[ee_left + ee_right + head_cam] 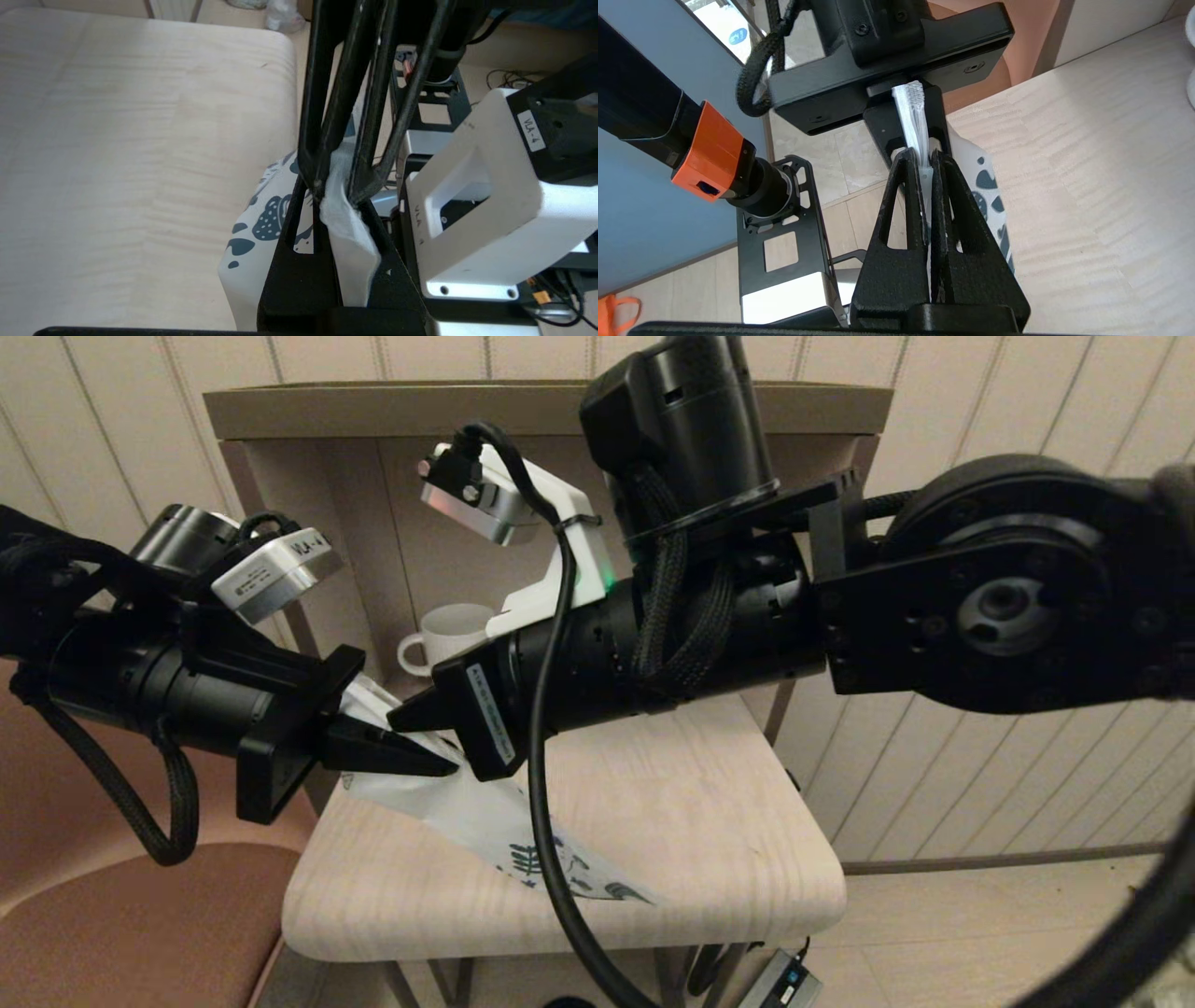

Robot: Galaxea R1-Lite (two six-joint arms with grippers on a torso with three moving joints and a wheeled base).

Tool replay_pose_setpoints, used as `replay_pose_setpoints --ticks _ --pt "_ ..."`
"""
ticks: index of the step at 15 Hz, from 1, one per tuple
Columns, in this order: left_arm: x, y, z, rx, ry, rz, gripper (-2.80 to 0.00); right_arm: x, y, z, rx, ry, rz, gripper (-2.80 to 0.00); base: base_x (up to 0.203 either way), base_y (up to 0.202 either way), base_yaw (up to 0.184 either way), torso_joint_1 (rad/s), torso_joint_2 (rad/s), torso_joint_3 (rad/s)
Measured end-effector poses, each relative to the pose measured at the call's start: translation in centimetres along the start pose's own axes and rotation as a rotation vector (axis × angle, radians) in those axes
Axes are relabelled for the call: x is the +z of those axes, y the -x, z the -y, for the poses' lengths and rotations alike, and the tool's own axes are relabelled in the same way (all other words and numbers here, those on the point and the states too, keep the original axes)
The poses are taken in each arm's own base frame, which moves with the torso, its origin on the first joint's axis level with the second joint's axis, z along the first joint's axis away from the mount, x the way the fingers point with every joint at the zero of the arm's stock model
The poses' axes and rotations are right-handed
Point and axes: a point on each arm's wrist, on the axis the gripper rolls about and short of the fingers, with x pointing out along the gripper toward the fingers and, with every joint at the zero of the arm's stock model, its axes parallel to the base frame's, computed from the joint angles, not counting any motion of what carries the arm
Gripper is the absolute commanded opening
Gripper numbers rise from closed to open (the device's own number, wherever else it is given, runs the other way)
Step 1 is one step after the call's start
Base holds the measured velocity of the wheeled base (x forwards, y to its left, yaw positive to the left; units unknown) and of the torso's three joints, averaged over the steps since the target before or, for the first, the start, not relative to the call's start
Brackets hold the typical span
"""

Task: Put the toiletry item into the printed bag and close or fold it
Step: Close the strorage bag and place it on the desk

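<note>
- Pale panelled walls and a taupe shelf unit stand behind a small light-wood table [653, 803], with a white mug [448, 633] at its back edge near the back left corner.
- The printed bag [485, 817] runs from above the table's left edge down toward the front edge, where its teal-printed end lies on the wood; its plain white end is lifted off the surface.
- The left end effector [439, 761] is clenched on the plain end of the bag; the left wrist view shows white material pinched between its fingers [322, 233].
- The right end effector [411, 714] meets it tip to tip and is also clenched on the same end, the bag edge showing between its fingers [901, 196].
- The toiletry item is not visible in any view, so it cannot be told whether it sits inside the bag.
- Risk: both grips crowd one small patch of thin crinkly film, so pulling apart unevenly could probably tear it or slip it from one grip.
- Risk: if the tube is inside, tilting the held mouth downward could likely let it slide out over the left edge.
- Risk: the right arm's cable [551, 784] hangs across the bag and could drag it during a fold.
</note>
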Motion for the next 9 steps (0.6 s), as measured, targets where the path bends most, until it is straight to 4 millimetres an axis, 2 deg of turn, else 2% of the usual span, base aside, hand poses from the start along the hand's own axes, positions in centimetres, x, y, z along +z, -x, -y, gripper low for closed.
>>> replay_pose_setpoints --ticks 5,9 --pt "0.1 0.4 0.2 0.011 -0.004 0.002 -2.80 -1.0 -0.3 0.6 -0.012 -0.013 -0.033 -2.80 0.000 0.000 0.000 0.000 0.00 0.000" --pt "0.1 0.5 0.1 0.015 -0.005 0.004 -2.80 -1.7 0.8 1.5 -0.043 -0.033 -0.055 -2.80 0.000 0.000 0.000 0.000 0.00 0.000"
